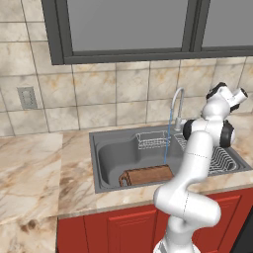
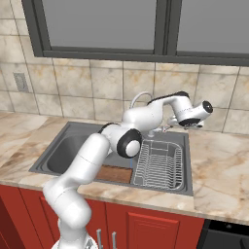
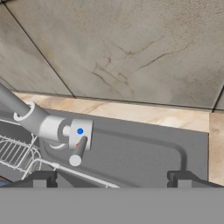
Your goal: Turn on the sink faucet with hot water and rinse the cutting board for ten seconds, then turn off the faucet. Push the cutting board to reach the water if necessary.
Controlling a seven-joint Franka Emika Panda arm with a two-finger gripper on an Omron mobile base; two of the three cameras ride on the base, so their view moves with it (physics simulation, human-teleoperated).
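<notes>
Gripper (image 3: 111,177) fingers apart beside sink faucet (image 1: 176,104), water (image 1: 166,143) running, marble counter (image 1: 34,168), tiled wall (image 1: 99,89).

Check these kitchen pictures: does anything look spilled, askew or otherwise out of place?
Nothing stands out as spilled or damaged. The water falls in a thin stream from the sink faucet into the sink, landing by the cutting board, which lies flat on the basin floor. The wire dish rack sits squarely in its side.

Reddish-brown cutting board (image 1: 147,175), dark grey sink (image 1: 106,163), pale blue water (image 1: 166,143), silvery sink faucet (image 1: 176,101).
</notes>
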